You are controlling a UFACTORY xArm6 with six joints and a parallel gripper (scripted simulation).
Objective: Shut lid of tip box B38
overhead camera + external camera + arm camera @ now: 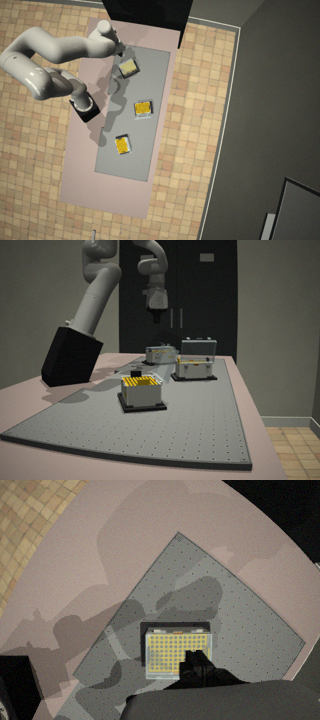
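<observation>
Right now our gripper (156, 318) hangs with its fingers pressed together on nothing, well above the far box (159, 355) and a little toward its far edge; in the wrist view the fingertips sit over the near rim of the tip grid, so the box lies almost straight below us. Its clear lid (128, 66) lies down over the tips, which show paler through it than the bare yellow tips of the other two. Whether it has latched we cannot tell, and no sticker is readable, so we only judge this to be B38. If another press is needed, it is a straight drop onto the lid's front edge, with open air all the way down.

Outward from there, the middle box (194, 369) stands to the right and nearer, its lid (198, 349) upright, well apart from our path. The near box (141, 392) has its lid (163, 369) swung out to the right. Both sit square on their dark holder plates on the grey board (180, 433) atop the counter (261, 446), with plenty of room between.
</observation>
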